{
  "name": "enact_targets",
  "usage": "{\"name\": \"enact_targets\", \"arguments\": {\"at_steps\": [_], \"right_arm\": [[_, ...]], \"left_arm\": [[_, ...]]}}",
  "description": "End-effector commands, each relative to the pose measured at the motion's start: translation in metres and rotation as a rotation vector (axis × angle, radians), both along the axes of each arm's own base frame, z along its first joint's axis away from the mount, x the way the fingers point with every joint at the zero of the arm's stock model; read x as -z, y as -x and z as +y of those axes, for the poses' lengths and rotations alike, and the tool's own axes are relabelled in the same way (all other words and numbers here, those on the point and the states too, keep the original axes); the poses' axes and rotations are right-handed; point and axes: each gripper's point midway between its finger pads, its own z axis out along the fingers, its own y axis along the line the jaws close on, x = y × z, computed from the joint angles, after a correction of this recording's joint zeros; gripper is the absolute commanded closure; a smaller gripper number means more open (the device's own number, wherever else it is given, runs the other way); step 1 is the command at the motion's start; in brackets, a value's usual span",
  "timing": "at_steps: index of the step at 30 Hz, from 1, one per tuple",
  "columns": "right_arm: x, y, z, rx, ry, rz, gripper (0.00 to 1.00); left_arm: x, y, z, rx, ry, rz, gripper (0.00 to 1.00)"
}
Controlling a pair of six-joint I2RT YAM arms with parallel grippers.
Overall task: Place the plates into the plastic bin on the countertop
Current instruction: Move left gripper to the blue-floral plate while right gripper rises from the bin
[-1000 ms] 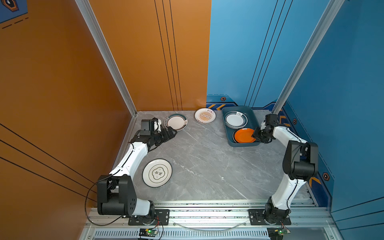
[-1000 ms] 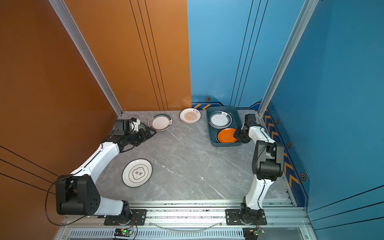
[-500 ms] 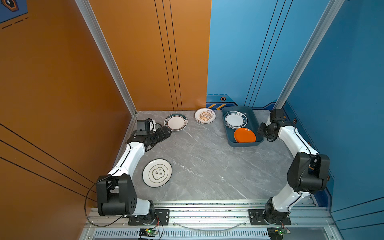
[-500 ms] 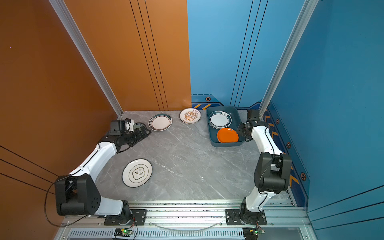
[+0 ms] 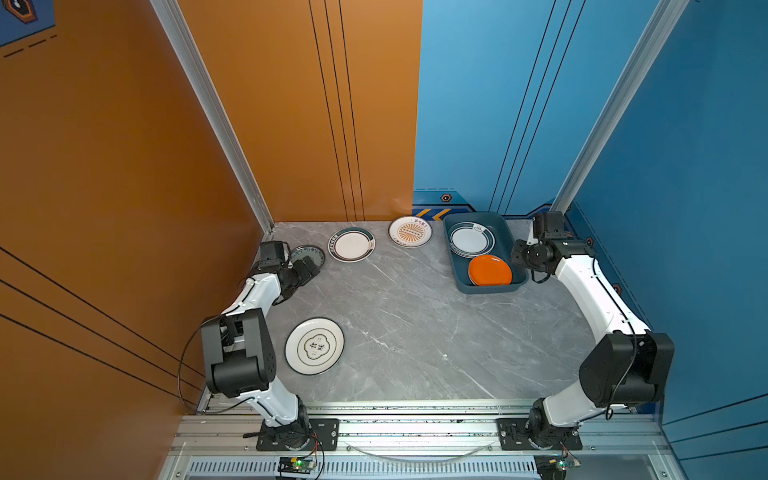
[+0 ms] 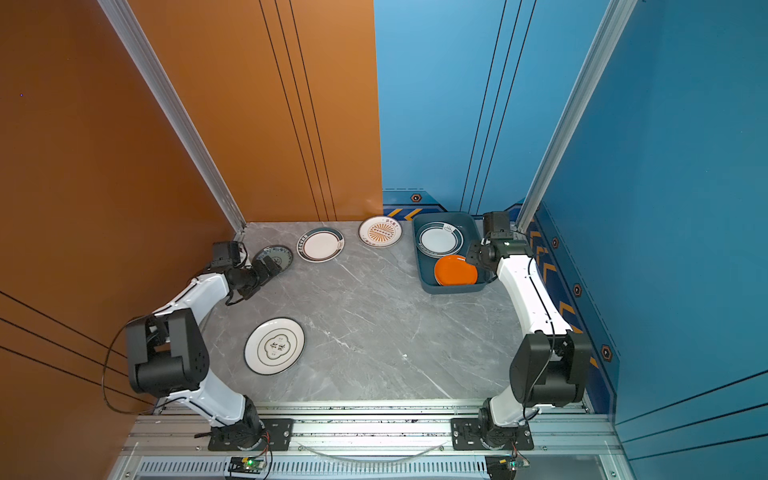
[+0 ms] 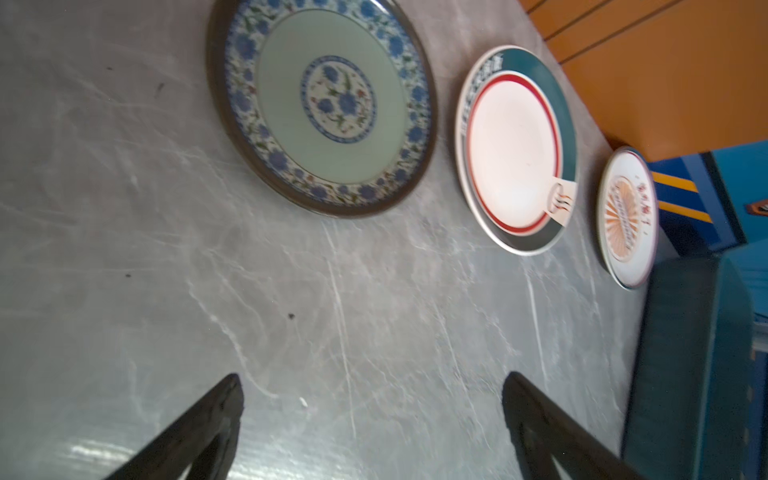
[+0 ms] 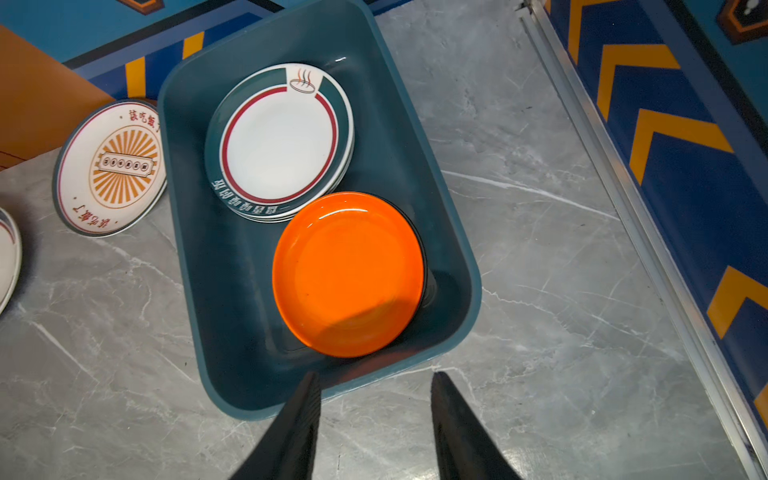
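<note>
The right gripper (image 8: pixel 374 376), a second ago at the orange plate (image 8: pixel 349 274), has backed off past the plastic bin's (image 8: pixel 415 137) near rim, its fingers parted with nothing between. That plate now lies in the bin, at one o'clock on the countertop (image 5: pixel 415 332), overlapping the green-rimmed stack (image 8: pixel 280 141).

The left gripper (image 7: pixel 372 376), spread wide and empty, has swung toward the blue-flowered plate (image 7: pixel 328 104) at ten o'clock.

Loose plates remain: the flowered one, a green-rimmed plate (image 7: pixel 515 153) at eleven, the sunburst plate (image 7: pixel 627 216) at twelve, and a cream plate (image 5: pixel 314 345) at eight.
</note>
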Motion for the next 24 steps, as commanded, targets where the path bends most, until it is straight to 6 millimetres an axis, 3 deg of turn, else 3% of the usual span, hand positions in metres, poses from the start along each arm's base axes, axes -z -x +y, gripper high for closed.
{"name": "enact_targets", "arguments": {"at_steps": [1, 9, 21, 24], "right_arm": [[-0.007, 0.006, 0.007, -0.026, 0.004, 0.003, 0.54], [0.007, 0.006, 0.017, -0.049, -0.019, 0.02, 0.55], [0.008, 0.003, 0.024, -0.067, -0.038, 0.017, 0.56], [0.01, 0.004, 0.027, -0.073, -0.042, 0.023, 0.56]], "left_arm": [[0.0, -0.019, 0.028, -0.082, -0.029, -0.008, 0.02], [0.027, -0.037, 0.08, -0.208, -0.019, 0.026, 0.01], [0.059, -0.069, 0.092, -0.227, 0.019, 0.025, 0.12], [0.066, -0.075, 0.091, -0.223, 0.032, 0.026, 0.25]]}}
